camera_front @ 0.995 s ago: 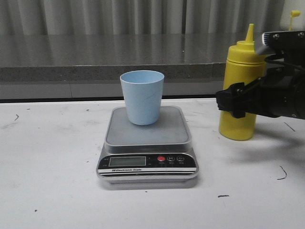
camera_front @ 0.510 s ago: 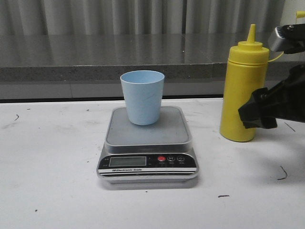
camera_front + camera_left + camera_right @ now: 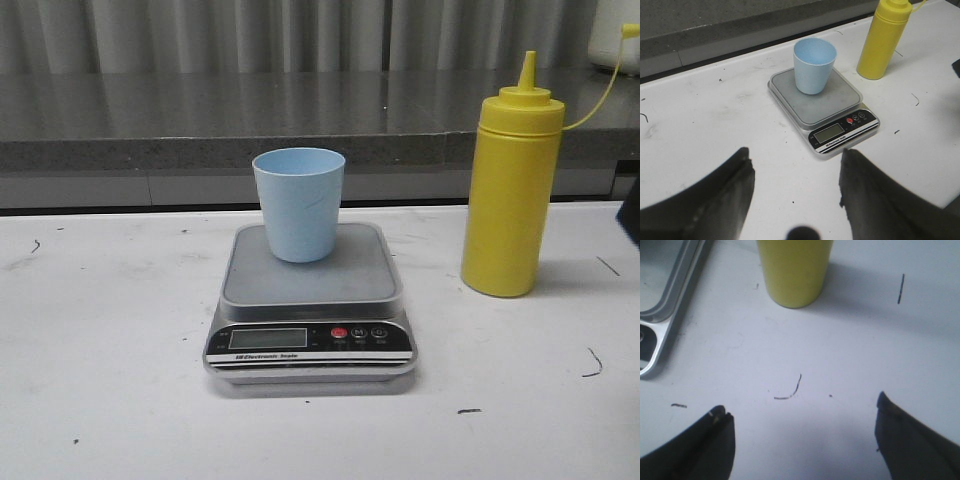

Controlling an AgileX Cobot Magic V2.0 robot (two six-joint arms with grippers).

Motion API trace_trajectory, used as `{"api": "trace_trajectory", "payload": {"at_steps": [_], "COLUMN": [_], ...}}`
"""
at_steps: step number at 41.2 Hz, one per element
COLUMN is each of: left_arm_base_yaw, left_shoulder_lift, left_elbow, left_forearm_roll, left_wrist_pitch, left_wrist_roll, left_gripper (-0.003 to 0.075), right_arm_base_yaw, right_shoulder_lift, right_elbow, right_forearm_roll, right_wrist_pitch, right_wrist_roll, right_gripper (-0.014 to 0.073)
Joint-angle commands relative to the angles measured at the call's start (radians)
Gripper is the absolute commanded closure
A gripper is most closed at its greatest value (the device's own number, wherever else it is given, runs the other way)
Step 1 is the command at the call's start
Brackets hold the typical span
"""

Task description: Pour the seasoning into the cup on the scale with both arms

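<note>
Seasoning bottle [image 3: 511,190] stands upright toward the table's right edge, yellow and tall, cone nozzle up top, its thin cap strap curling off to the right. It looks like soft squeeze plastic, so my read is a body that gives under pressure: clamp too hard and it could spurt early, too gently and the smooth wall may slip. How full or heavy it is, nobody can tell through that opaque wall. The straight mid-body looks the sensible place to take hold, well below the shoulder, leaving the nozzle free to tip.

Just beside it, nearer the table's middle, sits the scale [image 3: 310,300], and on the rear part of its grey platform stands the cup [image 3: 298,203], pale blue, upright, mouth open. It looks light and tippy; a nudge could shift it.

Out at the edges now: the right pincer [image 3: 802,440] is spread wide, nothing between its fingers, well above bare table [image 3: 110,340], away to the right of the bottle. The left pincer [image 3: 795,192] is likewise released and empty, well back from the scale.
</note>
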State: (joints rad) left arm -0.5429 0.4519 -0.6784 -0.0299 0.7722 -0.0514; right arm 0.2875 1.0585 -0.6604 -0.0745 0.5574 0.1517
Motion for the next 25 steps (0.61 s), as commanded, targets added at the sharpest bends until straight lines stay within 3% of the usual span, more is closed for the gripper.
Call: {"api": "trace_trajectory", "payload": {"at_steps": [1,25], "left_arm_base_yaw": [-0.001,-0.001], "left_shoulder_lift": [0.004,0.004], "left_elbow": [-0.024,-0.024], "left_forearm_roll": [-0.004,-0.004], "left_wrist_pitch": [-0.072,-0.072], "left_wrist_roll": [-0.009,-0.009], "left_gripper": [0.0335,0.0335], "right_arm_base_yaw": [0.006,0.006], "right_shoulder_lift": [-0.101,-0.526], "right_elbow": [-0.077,-0.083], "right_forearm_roll": [0.014,0.074], "right_wrist_pitch": [0.112,0.282], "right_wrist_roll": [-0.017,-0.093], "right_gripper": [0.0001,0.0001]}}
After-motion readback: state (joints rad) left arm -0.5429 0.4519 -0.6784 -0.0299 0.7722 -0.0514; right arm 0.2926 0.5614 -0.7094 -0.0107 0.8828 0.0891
